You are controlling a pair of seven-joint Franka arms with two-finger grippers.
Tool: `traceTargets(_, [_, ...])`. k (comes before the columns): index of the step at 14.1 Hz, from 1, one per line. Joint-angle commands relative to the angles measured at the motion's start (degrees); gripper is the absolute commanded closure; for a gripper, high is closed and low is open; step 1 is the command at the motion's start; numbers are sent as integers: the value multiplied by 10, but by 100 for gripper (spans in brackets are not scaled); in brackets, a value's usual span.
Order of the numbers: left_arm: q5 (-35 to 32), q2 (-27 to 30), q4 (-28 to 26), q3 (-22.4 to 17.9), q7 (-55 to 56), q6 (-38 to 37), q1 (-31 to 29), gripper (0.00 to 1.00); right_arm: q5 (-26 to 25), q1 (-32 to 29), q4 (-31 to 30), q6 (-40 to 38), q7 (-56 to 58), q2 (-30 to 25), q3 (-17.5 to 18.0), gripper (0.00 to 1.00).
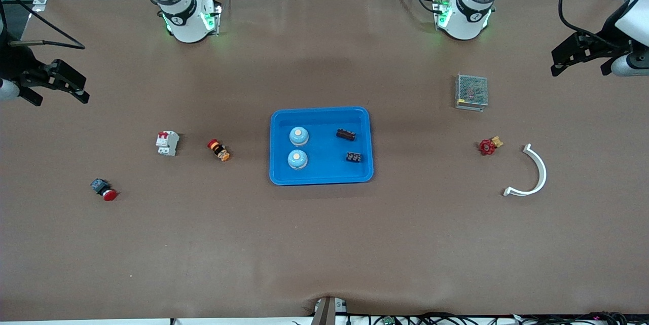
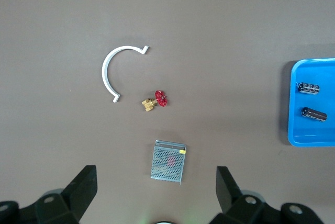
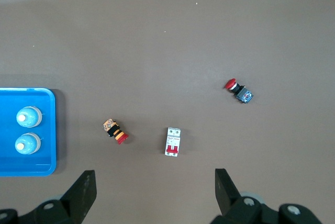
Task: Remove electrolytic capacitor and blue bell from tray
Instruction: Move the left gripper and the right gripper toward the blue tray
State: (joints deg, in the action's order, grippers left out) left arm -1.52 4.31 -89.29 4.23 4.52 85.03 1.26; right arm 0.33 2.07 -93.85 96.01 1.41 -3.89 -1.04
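Nothing lifted yet; by the look of things the task is at its opening step. The tray [image 1: 321, 113] sits mid-counter with all four items inside: two blue bells, one [image 1: 299, 136] just farther from the front camera than the other [image 1: 297, 159], both toward the right arm's end, and two dark parts toward the left arm's end. The farther dark cylinder [image 1: 346, 135] is likely an electrolytic capacitor; the one nearer the camera looks like another. The left end effector [image 1: 583, 59] hangs high over the left arm's end of the counter, fingers spread wide, grasping nothing; its wrist view shows the counter [image 2: 209, 25] between its fingers [image 2: 84, 187]. The right end effector [image 1: 58, 84] hangs likewise over the right arm's end, released and empty. Next move, as I judge it: one arm reaches in over the tray rim and lines its fingers across a cylinder, which may roll; the bells' domes want a grip low on the base. No brand or legible writing anywhere.
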Motion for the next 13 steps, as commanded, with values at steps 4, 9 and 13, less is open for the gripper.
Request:
traceTargets(4, [-22, -12, 10, 13, 0, -32, 14, 0, -9, 5, 3, 0, -2, 1, -2, 0])
traceTargets(9, [-30, -49, 11, 33, 7, -28, 30, 0, -9, 5, 3, 1, -3, 1, -2, 0])
traceTargets(13, [-14, -76, 8, 56, 15, -11, 30, 0, -8, 1, 4, 13, -3, 14, -2, 0])
